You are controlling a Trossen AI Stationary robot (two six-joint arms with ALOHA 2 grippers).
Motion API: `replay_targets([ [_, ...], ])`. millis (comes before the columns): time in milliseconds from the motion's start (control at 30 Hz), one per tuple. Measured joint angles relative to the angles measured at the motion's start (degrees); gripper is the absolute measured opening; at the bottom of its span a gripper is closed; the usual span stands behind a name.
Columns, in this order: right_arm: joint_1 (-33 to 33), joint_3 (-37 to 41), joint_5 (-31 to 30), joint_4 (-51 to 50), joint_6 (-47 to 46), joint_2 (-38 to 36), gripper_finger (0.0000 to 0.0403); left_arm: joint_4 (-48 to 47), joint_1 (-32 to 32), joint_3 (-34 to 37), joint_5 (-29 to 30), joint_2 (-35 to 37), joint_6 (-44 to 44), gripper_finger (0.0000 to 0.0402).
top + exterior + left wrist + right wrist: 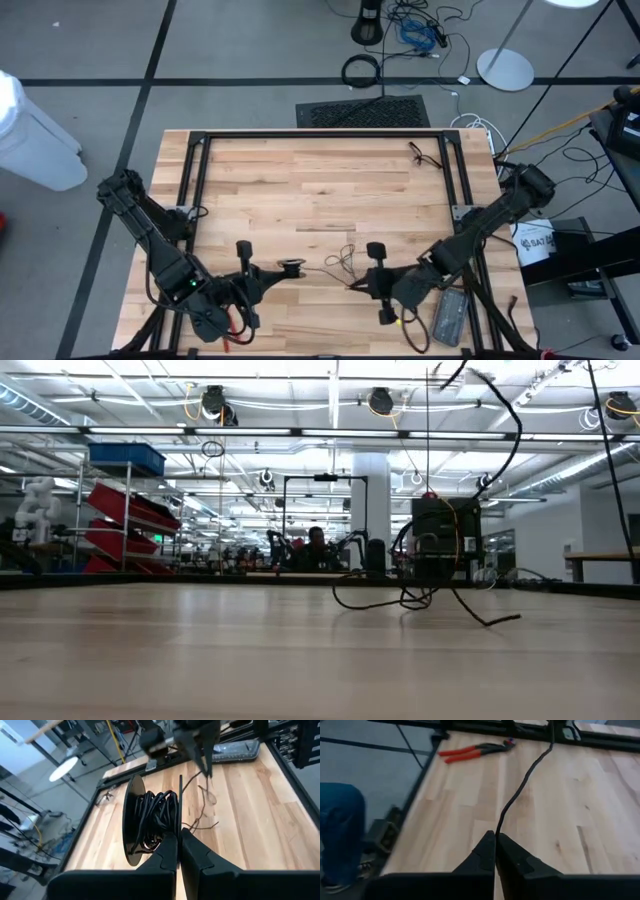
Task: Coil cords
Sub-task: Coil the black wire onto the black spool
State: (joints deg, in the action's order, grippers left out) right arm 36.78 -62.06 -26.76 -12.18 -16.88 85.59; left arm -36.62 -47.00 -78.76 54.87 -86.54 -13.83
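Observation:
A small dark spool (150,820) with thin black cord wound between its two discs is held up over the table's near middle by my left gripper (179,851), which is shut on it; in the high view the spool (291,266) is a small oval. Loose cord (342,260) runs from it in slack loops on the wood toward my right gripper (355,284). My right gripper (496,842) is shut on the cord's free stretch. The low view shows the loops (415,598) lying on the table and one strand rising in a wide curve. My left gripper pinches the rim of one spool disc (179,822) between its two fingers, coming level from the table's left. The spool stands on edge, clear of the table, its wound cord beside the fingers. My right gripper pinches the thin cord (498,826) between its two fingers, slanting down from the table's right. The cord leaves the fingers as a single strand and runs forward above the wood without being taut.
Red-handled pliers (475,751) lie near the table's front left, under my left arm. A grey flat device (450,315) lies at the front right. A black frame (320,134) borders the far part of the table. A person's leg (340,820) stands beside the table.

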Motion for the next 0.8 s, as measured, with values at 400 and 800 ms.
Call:
replay_targets([
  [400, 3.11, -8.79, -3.77, -8.94, -0.36, -0.53, 0.0, 0.0, 5.99, 0.0, -10.55, -3.27, -0.88, 0.0008],
  [800, 4.58, -14.35, -6.45, -10.88, 5.5, -0.36, 0.0, 2.13, 9.73, -0.01, -15.89, -4.81, -0.93, 0.0008],
])
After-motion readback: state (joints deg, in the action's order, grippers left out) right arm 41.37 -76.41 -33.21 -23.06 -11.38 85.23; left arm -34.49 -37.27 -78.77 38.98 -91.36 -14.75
